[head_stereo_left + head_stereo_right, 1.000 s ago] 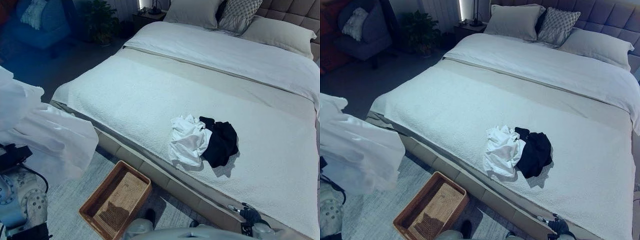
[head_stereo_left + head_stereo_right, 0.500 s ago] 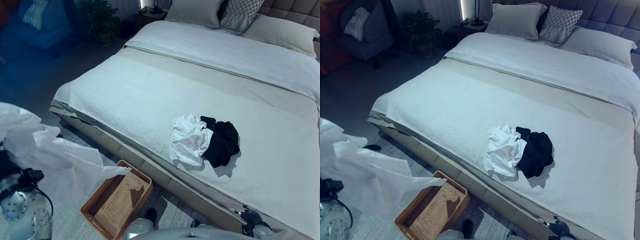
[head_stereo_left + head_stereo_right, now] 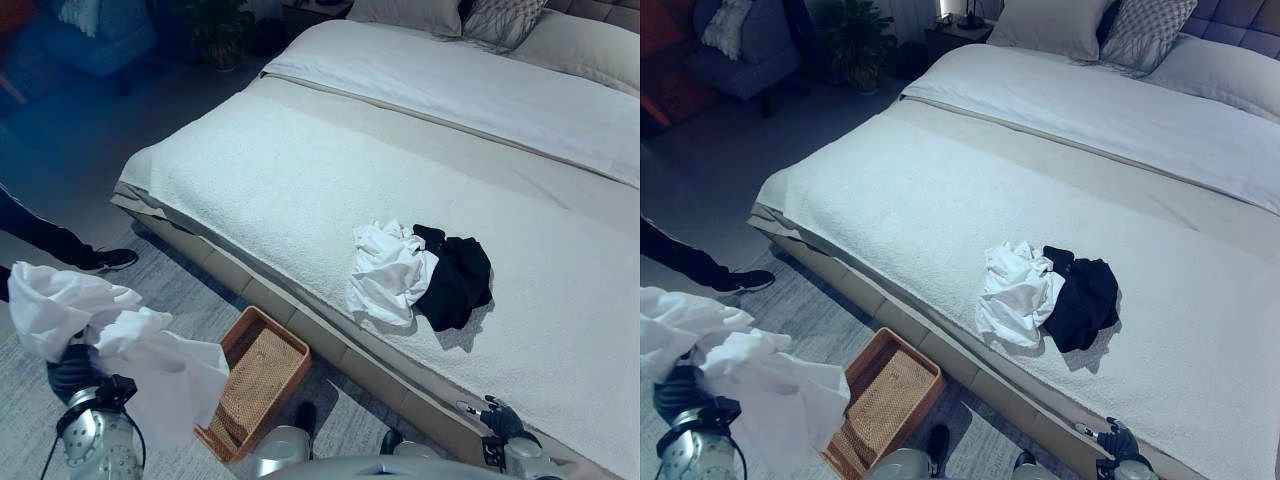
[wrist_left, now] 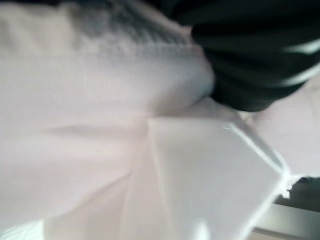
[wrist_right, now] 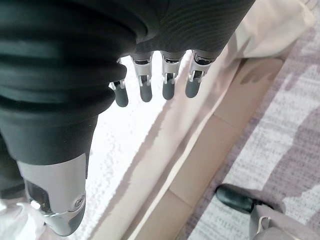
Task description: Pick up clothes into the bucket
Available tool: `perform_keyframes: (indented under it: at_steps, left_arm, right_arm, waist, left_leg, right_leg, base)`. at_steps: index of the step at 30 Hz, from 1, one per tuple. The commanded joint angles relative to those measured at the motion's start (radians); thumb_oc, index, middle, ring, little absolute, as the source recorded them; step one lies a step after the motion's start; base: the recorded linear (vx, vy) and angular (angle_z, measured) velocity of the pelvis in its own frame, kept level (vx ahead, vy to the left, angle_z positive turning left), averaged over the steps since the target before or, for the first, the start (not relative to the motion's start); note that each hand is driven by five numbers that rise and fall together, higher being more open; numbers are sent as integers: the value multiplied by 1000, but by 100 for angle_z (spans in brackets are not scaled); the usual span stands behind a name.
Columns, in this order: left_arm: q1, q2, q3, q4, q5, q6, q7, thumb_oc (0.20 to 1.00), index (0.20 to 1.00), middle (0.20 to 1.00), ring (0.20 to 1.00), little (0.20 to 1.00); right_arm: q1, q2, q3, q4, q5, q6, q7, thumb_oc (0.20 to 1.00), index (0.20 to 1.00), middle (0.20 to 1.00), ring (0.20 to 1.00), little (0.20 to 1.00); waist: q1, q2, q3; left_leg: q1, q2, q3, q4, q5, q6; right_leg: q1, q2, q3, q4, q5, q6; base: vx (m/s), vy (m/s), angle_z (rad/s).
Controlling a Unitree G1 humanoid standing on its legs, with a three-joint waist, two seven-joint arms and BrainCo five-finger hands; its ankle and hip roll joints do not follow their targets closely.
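A large bed [image 3: 300, 170] with a pale textured cover is filling most of the scene, and a wicker basket [image 3: 252, 380] is sitting on the grey rug [image 3: 180, 300] just beside the bed's near edge. The robot's left hand [image 3: 75, 368] is holding a bunched white garment [image 3: 150, 365] high over the rug, with the cloth's hanging end in the air, not touching the basket. In the left wrist view the white cloth is pressing close against the camera, hiding the fingers. A crumpled white shirt [image 3: 388, 272] and a black garment [image 3: 455, 280] are lying touching each other on the bed, near its front edge. The right hand [image 5: 155, 85] is hanging beside that edge, fingers loosely straight and holding nothing. A person's leg and dark shoe [image 3: 108, 260] are standing on the floor near the bed's foot corner.
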Motion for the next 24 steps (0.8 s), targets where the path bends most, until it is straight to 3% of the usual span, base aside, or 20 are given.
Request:
perform_keyframes:
  at_steps: [1, 7, 18, 21, 22, 24]
  left_arm:
    - [-52, 56, 14, -16, 42, -54, -8, 200, 200, 200, 200, 200]
    - [-125, 81, -72, 123, 55, -38, -15, 200, 200, 200, 200, 200]
    - [-188, 113, -127, 228, 99, -34, 9, 200, 200, 200, 200, 200]
    - [-220, 154, -150, 286, 207, -43, 69, 200, 200, 200, 200, 200]
    - [-237, 191, -166, 323, 308, -36, 122, 200, 200, 200, 200, 200]
    - [-252, 198, -174, 367, 334, -26, 141, 200, 200, 200, 200, 200]
  right_arm:
    - [-48, -21, 23, -66, -17, -15, -28, 1000, 1000, 1000, 1000, 1000]
    - [-65, -29, 35, -93, -12, -19, -45, 1000, 1000, 1000, 1000, 1000]
    - [-83, -30, 45, -125, -4, -29, -66, 1000, 1000, 1000, 1000, 1000]
    - [-93, -29, 53, -141, 0, -39, -83, 1000, 1000, 1000, 1000, 1000]
    - [-103, -30, 60, -149, 6, -52, -97, 1000, 1000, 1000, 1000, 1000]
    - [-109, -30, 64, -150, 9, -56, -102, 1000, 1000, 1000, 1000, 1000]
  waist:
    - [-21, -33, 15]
    - [-42, -41, 45]
    - [-68, -54, 87]
    - [-75, -58, 107]
    - [-79, -58, 129]
    - [-82, -59, 136]
  left_leg:
    - [-66, -15, -10, 99, -71, -19]
    - [-99, -7, 3, 105, -63, -19]
    - [-144, 8, 34, 115, -60, -16]
    - [-166, 11, 37, 124, -58, -16]
    - [-184, 9, 42, 135, -58, -16]
    - [-193, 8, 46, 142, -59, -15]
  right_leg:
    - [-43, -21, 12, 32, 1, -1]
    - [-93, -13, 32, 47, 9, 0]
    - [-177, -2, 76, 77, 14, 3]
    - [-205, -2, 85, 88, 17, 4]
    - [-227, -4, 93, 101, 20, 6]
    - [-239, -6, 96, 109, 22, 6]
  base:
    - [-47, 2, 0]
    - [-29, 3, -3]
    - [-22, 12, -15]
    - [-48, 8, -11]
    - [-43, 11, -6]
    - [-43, 13, -3]
